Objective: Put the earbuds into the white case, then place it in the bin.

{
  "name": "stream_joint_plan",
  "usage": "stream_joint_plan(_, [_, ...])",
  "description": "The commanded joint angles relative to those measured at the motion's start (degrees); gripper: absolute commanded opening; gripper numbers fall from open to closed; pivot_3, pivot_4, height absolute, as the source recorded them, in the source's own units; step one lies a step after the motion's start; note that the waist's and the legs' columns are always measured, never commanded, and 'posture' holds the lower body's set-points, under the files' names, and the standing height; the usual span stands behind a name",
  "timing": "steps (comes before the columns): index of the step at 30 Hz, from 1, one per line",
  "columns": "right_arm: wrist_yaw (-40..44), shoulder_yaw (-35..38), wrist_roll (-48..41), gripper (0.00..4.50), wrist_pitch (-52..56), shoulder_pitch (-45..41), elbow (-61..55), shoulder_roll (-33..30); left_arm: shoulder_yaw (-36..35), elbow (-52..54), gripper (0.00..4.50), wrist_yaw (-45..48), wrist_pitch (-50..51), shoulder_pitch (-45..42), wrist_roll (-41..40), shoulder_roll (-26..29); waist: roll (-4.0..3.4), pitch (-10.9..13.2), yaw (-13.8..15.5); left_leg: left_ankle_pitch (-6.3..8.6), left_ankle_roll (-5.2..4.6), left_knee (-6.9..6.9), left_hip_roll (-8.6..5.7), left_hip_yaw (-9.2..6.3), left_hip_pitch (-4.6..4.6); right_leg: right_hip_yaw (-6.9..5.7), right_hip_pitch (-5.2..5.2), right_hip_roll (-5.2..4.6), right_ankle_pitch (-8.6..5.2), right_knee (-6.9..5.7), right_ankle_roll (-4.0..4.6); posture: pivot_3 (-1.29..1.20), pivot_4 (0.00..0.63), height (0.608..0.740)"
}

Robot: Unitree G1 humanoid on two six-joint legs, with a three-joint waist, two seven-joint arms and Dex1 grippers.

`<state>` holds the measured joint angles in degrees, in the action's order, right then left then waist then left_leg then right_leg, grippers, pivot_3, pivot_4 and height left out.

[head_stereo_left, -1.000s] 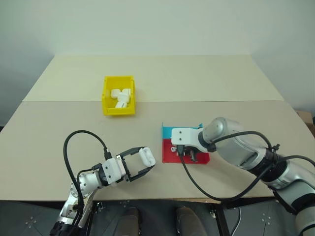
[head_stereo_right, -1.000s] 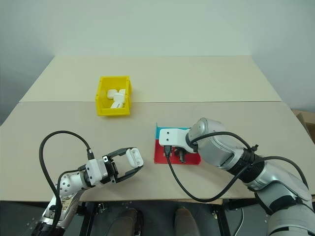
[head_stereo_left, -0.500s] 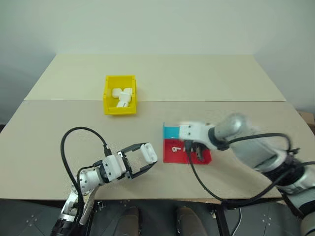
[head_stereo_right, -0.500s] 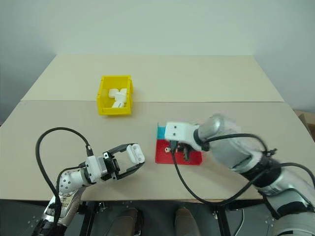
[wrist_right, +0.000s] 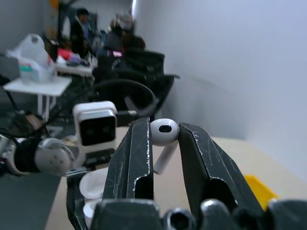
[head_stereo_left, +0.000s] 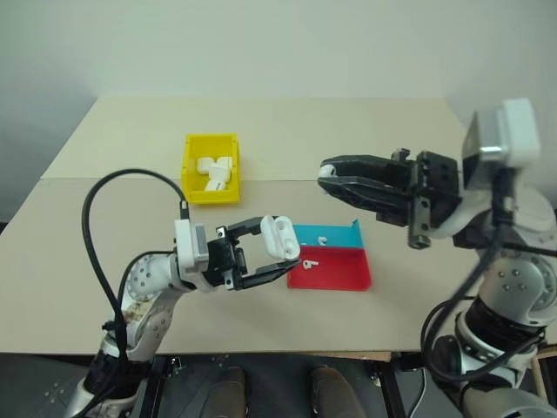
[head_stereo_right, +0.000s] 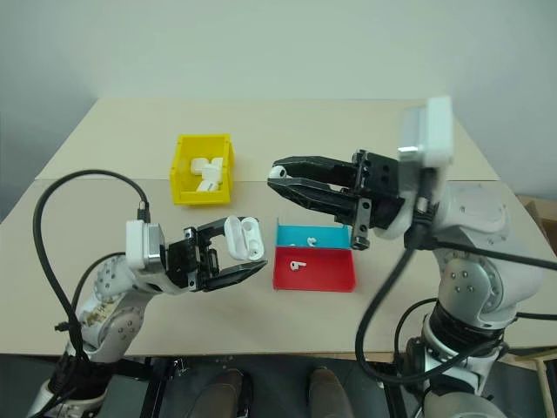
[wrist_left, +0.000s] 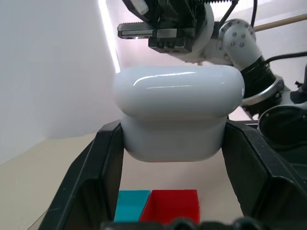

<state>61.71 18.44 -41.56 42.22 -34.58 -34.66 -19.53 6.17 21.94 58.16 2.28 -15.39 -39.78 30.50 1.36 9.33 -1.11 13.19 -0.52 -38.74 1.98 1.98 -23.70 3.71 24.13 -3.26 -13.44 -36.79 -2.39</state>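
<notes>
My left gripper is shut on the white case, held above the table just left of the tray, its open side with two sockets facing up. From the left wrist, the case sits clamped between both fingers. My right gripper hangs higher, pointing left over the tray, shut on one of the earbuds. That earbud is pinched by its head, stem hanging down. Another of the earbuds lies in the tray. The yellow bin stands at the back left.
The shallow red and blue tray lies on the tan table under my right gripper. Several white cases lie in the bin. A black cable loops over my left arm. People and chairs show far behind.
My right gripper has risen from the tray with an earbud and swung to point left. My left gripper has lifted the case up and toward the tray.
</notes>
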Motion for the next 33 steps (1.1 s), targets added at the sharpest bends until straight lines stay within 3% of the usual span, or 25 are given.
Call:
stream_joint_plan(1, [1.0,-2.7,-2.6,0.61,-7.8,0.8,1.5,1.9,-0.6,2.8,2.76,3.2,1.6,-1.4,-1.9,0.7,-0.01,0.0,-0.3,0.00,0.00,0.00,0.00,0.01,0.00,0.01,0.02,0.00,0.00,-0.01,0.00,0.00,0.150,0.740])
stream_joint_plan(14, [2.9,-15.1,4.5,0.61,-24.8,7.6,7.2,0.6,-3.8,4.3,2.76,5.2,4.4,-1.8,-2.7,1.7,-0.01,0.0,-0.2,0.00,0.00,0.01,0.00,0.00,0.00,0.01,0.02,0.02,-0.01,-0.01,0.02,0.00,0.150,0.740])
stream_joint_plan(33, [0.9,-20.5,8.5,0.61,-33.0,7.6,10.6,-1.4,-3.6,6.0,2.76,3.8,7.9,-3.7,-2.6,0.5,-0.01,0.0,0.1,0.00,0.00,0.01,0.00,0.01,0.01,0.02,0.02,0.02,-0.01,-0.01,0.02,0.00,0.150,0.740])
